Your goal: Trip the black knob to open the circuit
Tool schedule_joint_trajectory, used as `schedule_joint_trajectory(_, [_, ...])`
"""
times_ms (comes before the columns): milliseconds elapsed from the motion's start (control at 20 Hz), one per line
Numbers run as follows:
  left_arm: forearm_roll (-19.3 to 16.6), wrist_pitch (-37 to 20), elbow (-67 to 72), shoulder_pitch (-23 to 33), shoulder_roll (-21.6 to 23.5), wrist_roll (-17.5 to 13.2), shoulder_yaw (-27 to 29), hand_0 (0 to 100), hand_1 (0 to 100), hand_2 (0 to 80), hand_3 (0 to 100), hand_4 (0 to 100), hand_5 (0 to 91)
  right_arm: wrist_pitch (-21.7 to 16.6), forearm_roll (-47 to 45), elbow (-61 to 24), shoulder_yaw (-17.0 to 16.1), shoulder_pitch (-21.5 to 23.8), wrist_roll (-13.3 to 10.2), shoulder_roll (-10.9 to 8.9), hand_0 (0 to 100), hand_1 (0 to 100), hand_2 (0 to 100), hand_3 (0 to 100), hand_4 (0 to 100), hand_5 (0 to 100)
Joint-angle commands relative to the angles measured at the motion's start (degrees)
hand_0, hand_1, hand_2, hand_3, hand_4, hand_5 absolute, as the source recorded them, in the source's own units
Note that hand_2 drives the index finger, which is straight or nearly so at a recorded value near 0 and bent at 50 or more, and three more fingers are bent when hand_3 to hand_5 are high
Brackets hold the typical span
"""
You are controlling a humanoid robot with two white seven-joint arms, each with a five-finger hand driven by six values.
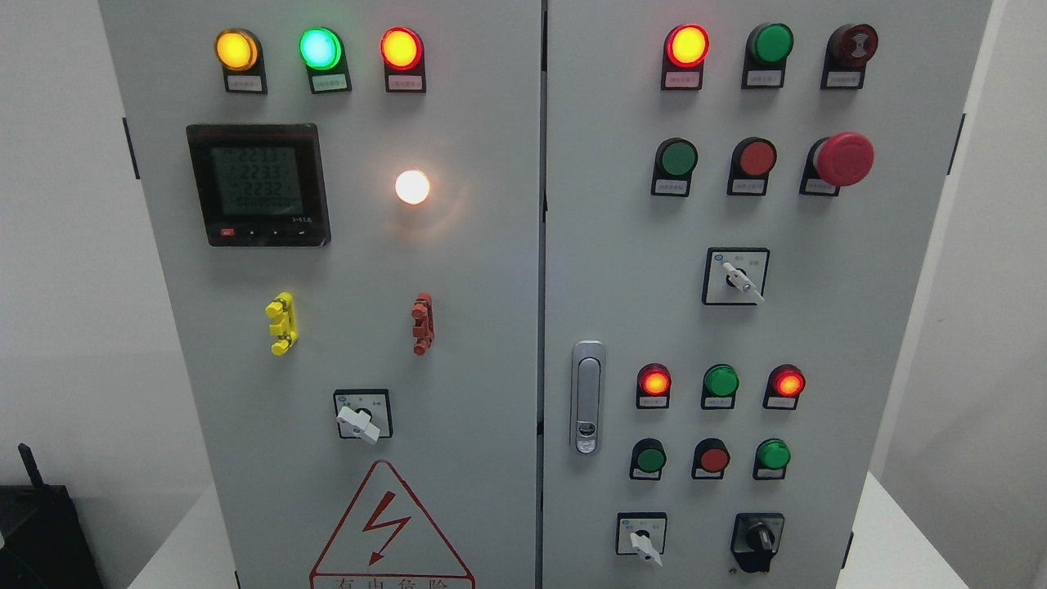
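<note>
1. Neither hand is in view; how open the fingers are cannot be told.
2. The black knob (757, 539) sits at the lower right of the right door (891, 343), handle upright; the right arm is judged nearer.
3. Count: one black knob, three white-handled switches (743, 282).

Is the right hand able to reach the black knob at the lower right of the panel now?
Probably yes: nothing covers the black knob on the right door. But no hand is in view, so this stays uncertain.
</note>
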Motion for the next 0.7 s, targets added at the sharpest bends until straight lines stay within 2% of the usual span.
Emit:
schedule_joint_trajectory(0, [0.00,0.02,-1.12,0.00,0.00,-0.03,0.04,12,39,0.0,0,0,0.0,0.88,-0.60,-4.58,-1.45,-1.58,0.02,-1.13,0,10,0,93,82,65])
schedule_joint_trajectory(251, [0.00,0.02,-1.12,0.00,0.00,-0.03,0.04,12,39,0.0,0,0,0.0,2.72,-1.75,-6.60,-1.36,-1.93,0.02,-1.13,0,10,0,96,85,69])
schedule_joint_trajectory(651, [0.00,0.02,-1.12,0.00,0.00,-0.03,-0.04,12,39,0.0,0,0,0.0,4.21,-2.01,-6.86,-0.66,-3.86,0.02,-0.96,0,10,0,96,85,69])
